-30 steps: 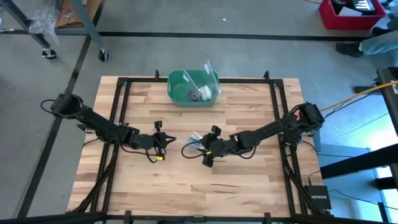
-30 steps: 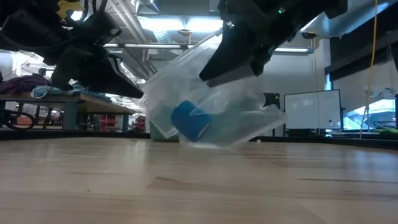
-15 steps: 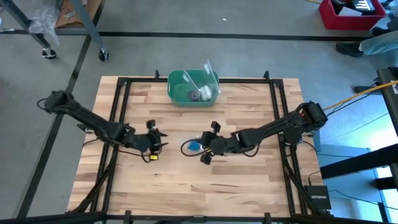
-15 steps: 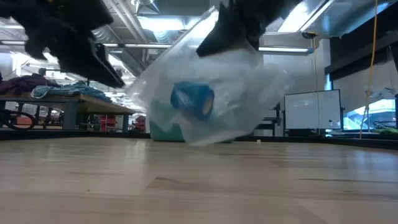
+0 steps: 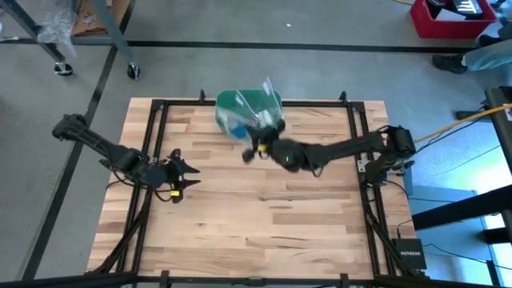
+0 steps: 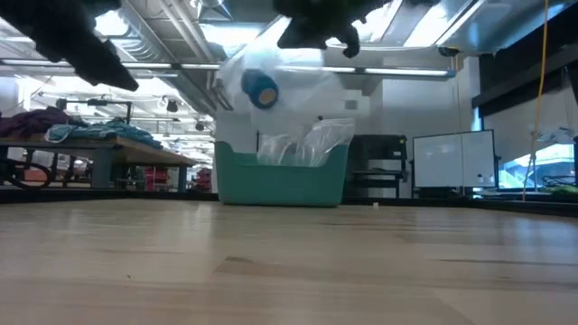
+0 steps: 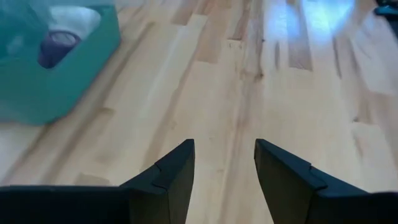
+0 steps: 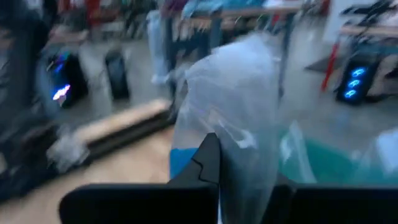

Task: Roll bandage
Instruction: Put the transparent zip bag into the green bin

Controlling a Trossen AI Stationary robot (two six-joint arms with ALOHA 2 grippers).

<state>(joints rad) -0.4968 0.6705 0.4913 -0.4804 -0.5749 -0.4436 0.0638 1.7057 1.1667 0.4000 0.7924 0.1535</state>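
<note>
Currently the right pincer (image 6: 312,27), pinching a clear bag (image 6: 289,77) containing the bandage (image 6: 260,88), suspends it above the green bin (image 6: 282,176) at upper centre, apparently for deposit; the left pincer (image 7: 224,174) waits spread.

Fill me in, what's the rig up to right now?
The right gripper is shut on a clear plastic bag with the rolled blue bandage inside, holding it in the air just above the green bin at the table's far edge. The bin already holds other clear bags. The left gripper is open and empty, hanging over bare wood on the table's left side.
</note>
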